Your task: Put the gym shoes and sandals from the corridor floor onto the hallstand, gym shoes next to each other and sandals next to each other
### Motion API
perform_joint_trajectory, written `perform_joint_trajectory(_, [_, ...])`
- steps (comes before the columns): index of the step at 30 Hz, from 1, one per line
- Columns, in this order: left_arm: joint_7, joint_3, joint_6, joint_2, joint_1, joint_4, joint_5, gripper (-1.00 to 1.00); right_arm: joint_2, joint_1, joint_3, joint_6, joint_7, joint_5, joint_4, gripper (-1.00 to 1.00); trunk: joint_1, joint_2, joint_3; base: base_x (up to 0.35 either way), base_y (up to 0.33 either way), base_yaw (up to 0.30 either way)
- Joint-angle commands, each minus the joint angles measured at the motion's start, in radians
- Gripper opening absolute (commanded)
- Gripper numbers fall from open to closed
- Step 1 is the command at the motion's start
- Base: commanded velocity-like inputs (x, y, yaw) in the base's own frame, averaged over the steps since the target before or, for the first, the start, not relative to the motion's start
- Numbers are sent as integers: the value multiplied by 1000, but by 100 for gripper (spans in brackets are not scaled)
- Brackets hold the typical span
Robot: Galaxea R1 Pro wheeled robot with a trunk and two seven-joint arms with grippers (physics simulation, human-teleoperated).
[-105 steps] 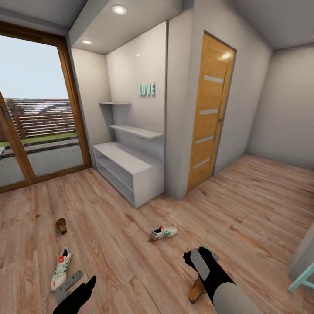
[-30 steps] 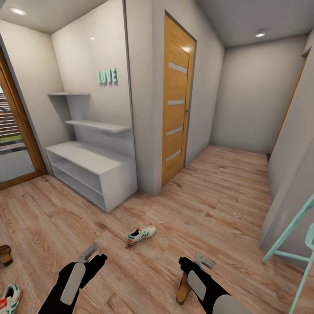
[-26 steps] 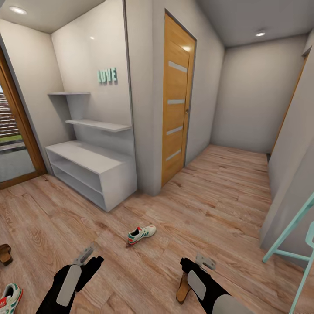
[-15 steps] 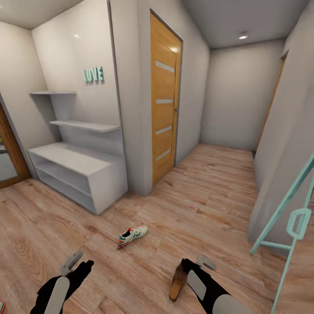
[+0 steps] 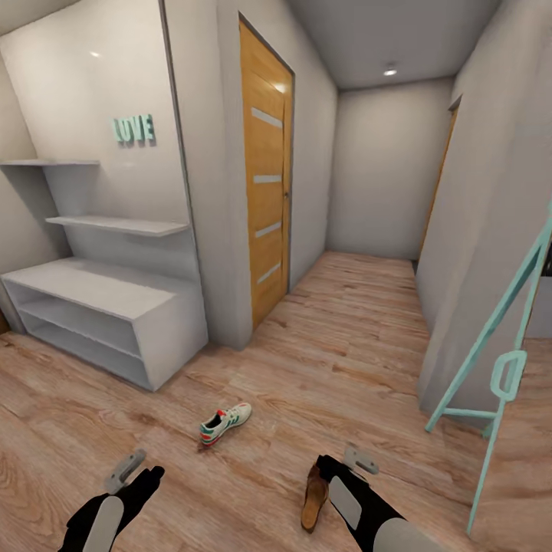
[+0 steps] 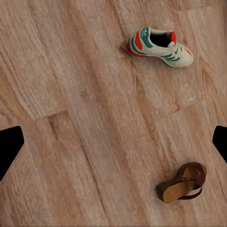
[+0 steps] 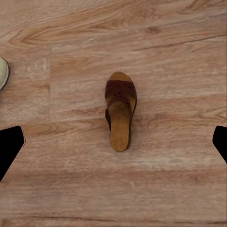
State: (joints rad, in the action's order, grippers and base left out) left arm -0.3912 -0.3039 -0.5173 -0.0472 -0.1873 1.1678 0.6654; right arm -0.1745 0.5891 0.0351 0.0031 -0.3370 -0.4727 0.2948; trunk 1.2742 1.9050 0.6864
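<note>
Sandal [image 5: 314,497] position relative to the right pincer [image 5: 359,460] is what the coming move is judged to turn on. At the bottom of the head view, right of centre, the brown sandal lies flat on the corridor floor [image 5: 345,360], just beside the right forearm on its left edge. In the right wrist view the same sandal [image 7: 120,110] is seen near the frame's centre, between the two dark fingertips at the side edges, which are spread wide with nothing between them. Its long axis runs nearly up and down that frame, so across the line joining the fingertips; a grip over its narrow width is judged possible with little turning of the wrist.

The left pincer [image 5: 126,468], at the lower left of the head view, is likewise spread and empty, and sits well apart from the sandal, so the right arm is judged the nearer one.

Farther up, just left of centre, one gym shoe [image 5: 225,423] lies on the floor, between the two arms and ahead of both; it is also seen in the left wrist view [image 6: 160,46].

Farthest, at the middle left, the hallstand [image 5: 100,290] stands against the wall with no shoes seen on its top.
</note>
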Motion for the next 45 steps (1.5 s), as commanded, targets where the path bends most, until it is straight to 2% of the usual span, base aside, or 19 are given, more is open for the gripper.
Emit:
perform_joint_trajectory(1, [0, 6, 0, 0, 0, 0, 0, 100, 0, 0, 3, 0, 1, 1, 0, 100, 0, 0, 0, 129, 318, -63])
perform_joint_trajectory(6, [0, 27, 0, 1, 0, 0, -1, 100, 0, 0, 14, 1, -1, 4, -2, 100, 0, 0, 0, 149, 320, -26])
perform_joint_trajectory(15, [-5, 25, -3, -2, 0, 14, 6, 100, 0, 0, 17, 3, -15, 4, -4, 100, 0, 0, 0, 74, 151, -5])
perform_joint_trajectory(16, [-6, 24, -7, -12, 0, 61, 13, 100, 0, 0, 19, 4, -19, 4, -6, 100, 4, 7, 3, 6, 11, 0])
perform_joint_trajectory(27, [-3, 29, -26, -16, 7, 143, 16, 100, 0, 1, 21, 2, -55, 6, -6, 100, 46, 84, 37, 1, 3, 0])
perform_joint_trajectory(28, [-4, 29, -37, -17, 27, 189, 16, 100, 0, 1, 20, 1, -58, 6, -6, 100, 50, 91, 41, 0, 0, 0])
perform_joint_trajectory(39, [-6, 29, -43, -19, 79, 303, 18, 100, 0, 1, 20, -11, -58, 5, -29, 100, 92, 168, 75, 0, 0, 0])
perform_joint_trajectory(45, [-6, 29, -44, -18, 107, 353, 46, 100, 0, 3, 13, -12, -54, 3, -43, 100, 115, 210, 94, 0, 0, 0])
